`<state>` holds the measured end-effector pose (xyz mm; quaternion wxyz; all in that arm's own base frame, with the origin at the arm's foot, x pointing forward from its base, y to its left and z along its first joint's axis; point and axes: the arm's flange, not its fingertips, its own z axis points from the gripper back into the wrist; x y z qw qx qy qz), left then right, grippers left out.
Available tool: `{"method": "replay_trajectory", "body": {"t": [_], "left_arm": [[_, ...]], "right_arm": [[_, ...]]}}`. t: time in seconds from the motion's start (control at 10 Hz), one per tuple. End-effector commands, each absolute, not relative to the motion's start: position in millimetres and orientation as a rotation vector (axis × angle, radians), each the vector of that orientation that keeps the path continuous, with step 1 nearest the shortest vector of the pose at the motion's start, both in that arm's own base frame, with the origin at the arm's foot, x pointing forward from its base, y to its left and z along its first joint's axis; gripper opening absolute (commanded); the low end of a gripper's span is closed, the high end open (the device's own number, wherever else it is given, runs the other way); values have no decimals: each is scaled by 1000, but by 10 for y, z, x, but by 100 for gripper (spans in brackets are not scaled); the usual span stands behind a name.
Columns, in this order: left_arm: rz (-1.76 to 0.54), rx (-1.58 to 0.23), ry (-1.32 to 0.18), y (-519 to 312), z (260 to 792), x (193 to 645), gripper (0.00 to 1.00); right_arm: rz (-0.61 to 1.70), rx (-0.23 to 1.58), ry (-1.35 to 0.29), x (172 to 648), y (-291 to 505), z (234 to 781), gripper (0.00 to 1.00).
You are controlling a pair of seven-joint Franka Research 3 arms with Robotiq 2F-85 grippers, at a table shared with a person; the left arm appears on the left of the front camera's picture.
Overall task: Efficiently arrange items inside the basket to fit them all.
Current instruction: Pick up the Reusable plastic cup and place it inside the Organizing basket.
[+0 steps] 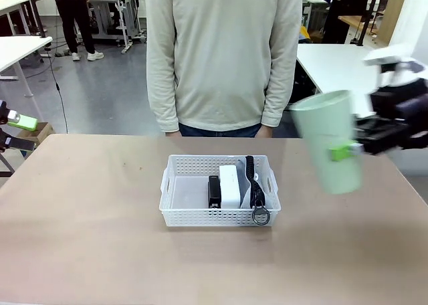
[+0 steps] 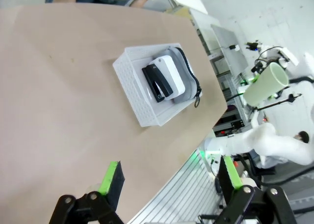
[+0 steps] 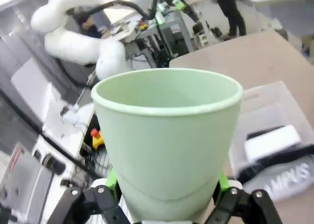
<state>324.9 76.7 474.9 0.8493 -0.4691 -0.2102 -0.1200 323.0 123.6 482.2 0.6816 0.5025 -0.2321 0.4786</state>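
While the pale green cup (image 1: 326, 141) is pinched upright by the right end effector (image 1: 349, 149), free space in the basket (image 1: 175, 199) is seen to its lower left.

The shallow white plastic basket (image 1: 175, 196) looks smooth with perforated walls, and it sits on a matt tan tabletop (image 1: 80, 238) that has a faintly rough, dull finish. Inside it, the white rounded rectangular box (image 1: 229, 185) has a smooth, slightly glossy plastic look, the small black stapler (image 1: 214, 191) shows shiny hard plastic, and the grey pouch (image 3: 289, 177) reads as soft matt cloth with a metal ring (image 1: 261, 217) on its black strap. The pale green cup (image 3: 167, 140) looks like smooth matt plastic.
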Motion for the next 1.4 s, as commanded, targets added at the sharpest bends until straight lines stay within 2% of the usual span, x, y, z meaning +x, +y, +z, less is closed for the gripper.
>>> {"method": "replay_trajectory", "body": {"t": [0.0, 0.1, 0.2, 0.3, 0.4, 0.5, 0.8, 1.0, 1.1, 1.3], "left_arm": [[-265, -995, -447, 787, 4757, 3229, 100], [-265, -995, -447, 787, 4757, 3229, 100], [-265, -995, -447, 787, 4757, 3229, 100], [-265, -995, -447, 787, 4757, 3229, 100], [-265, -995, -447, 787, 4757, 3229, 100], [-265, -995, -447, 787, 4757, 3229, 100], [-265, -995, -447, 787, 4757, 3229, 100], [-265, -995, -447, 787, 4757, 3229, 100], [-265, -995, -447, 787, 4757, 3229, 100], [-265, -995, -447, 787, 4757, 3229, 100]], "right_arm": [[932, 1033, -564, 3279, 2037, 4850, 85], [900, 1024, -559, 3294, 2393, 4774, 85], [890, 913, -572, 3321, 2723, 4636, 85], [942, 914, -485, 3345, 2953, 4477, 85], [985, 986, -434, 3378, 2839, 4480, 85], [940, 937, -534, 3113, 2751, 4602, 85], [948, 947, -492, 3190, 2862, 4475, 85], [591, 691, -438, 3560, 3416, 4466, 85], [472, 573, -481, 3707, 3640, 4445, 85], [309, 564, -416, 3933, 3900, 4286, 85]]}}
